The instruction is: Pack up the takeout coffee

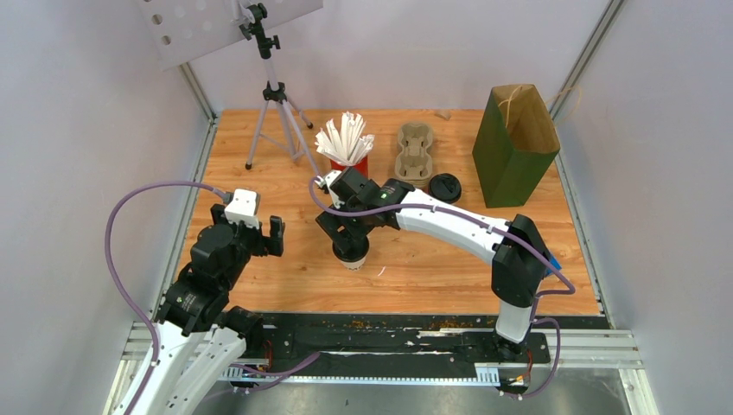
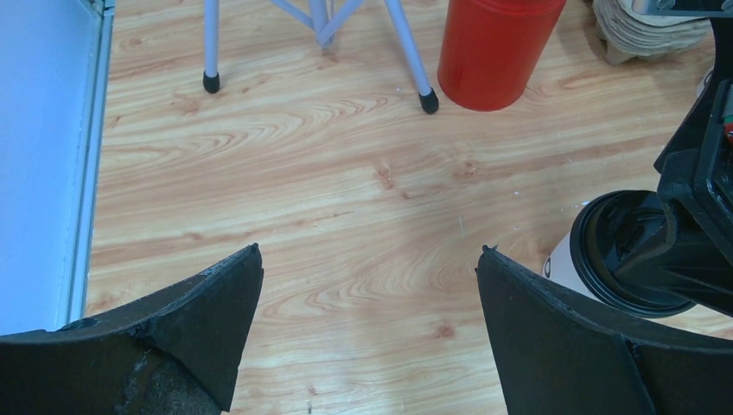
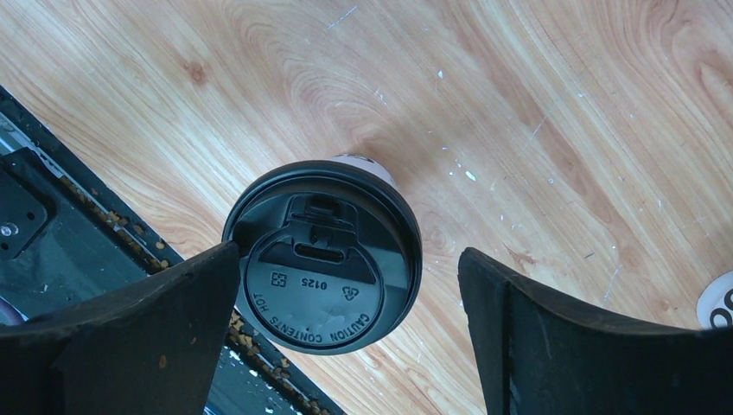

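Note:
One takeout coffee cup (image 1: pixel 352 257), white paper with a black lid (image 3: pixel 324 255), stands upright near the middle of the table. My right gripper (image 1: pixel 349 240) hovers over it, open, its fingers either side of the lid (image 2: pixel 627 251). In the right wrist view the left finger (image 3: pixel 164 320) overlaps the lid's rim and the right finger (image 3: pixel 553 337) stands clear of it. A second black-lidded cup (image 1: pixel 445 188) stands farther back right. My left gripper (image 1: pixel 262 232) is open over bare wood (image 2: pixel 370 251), left of the first cup, holding nothing.
A beige pulp cup tray (image 1: pixel 414 149) lies at the back, beside a red cup of white straws (image 1: pixel 348 143). A green paper bag (image 1: pixel 516 143) stands open at the back right. A tripod (image 1: pixel 277 112) stands at the back left. A black rail (image 1: pixel 389 333) runs along the near edge.

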Tool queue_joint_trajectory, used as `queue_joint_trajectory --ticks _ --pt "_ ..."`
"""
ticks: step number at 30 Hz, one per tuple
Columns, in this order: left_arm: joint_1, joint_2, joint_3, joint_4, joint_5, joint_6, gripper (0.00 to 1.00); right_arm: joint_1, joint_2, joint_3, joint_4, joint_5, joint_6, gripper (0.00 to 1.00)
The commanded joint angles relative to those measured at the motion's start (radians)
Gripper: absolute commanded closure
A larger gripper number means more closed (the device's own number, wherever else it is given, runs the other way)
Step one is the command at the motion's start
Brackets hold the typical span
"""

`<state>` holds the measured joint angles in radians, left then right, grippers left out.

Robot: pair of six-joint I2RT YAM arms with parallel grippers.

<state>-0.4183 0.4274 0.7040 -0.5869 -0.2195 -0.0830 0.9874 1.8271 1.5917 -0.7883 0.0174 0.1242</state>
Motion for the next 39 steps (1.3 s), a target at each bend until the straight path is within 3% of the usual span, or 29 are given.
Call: queue_joint_trajectory --ticks 1,21,39 --pt "-0.002 -0.006 0.002 0.035 -0.027 0.017 0.00 0.019 -0.038 0.037 -0.008 0.000 0.014 0.03" --pt "-0.003 -0.014 0.000 0.035 -0.044 0.019 0.00 0.041 -0.033 0.069 -0.010 0.023 -0.001 0.01" --pt "-0.003 -0.015 -0.001 0.035 -0.052 0.023 0.00 0.043 0.042 0.052 -0.005 0.027 -0.003 0.05"
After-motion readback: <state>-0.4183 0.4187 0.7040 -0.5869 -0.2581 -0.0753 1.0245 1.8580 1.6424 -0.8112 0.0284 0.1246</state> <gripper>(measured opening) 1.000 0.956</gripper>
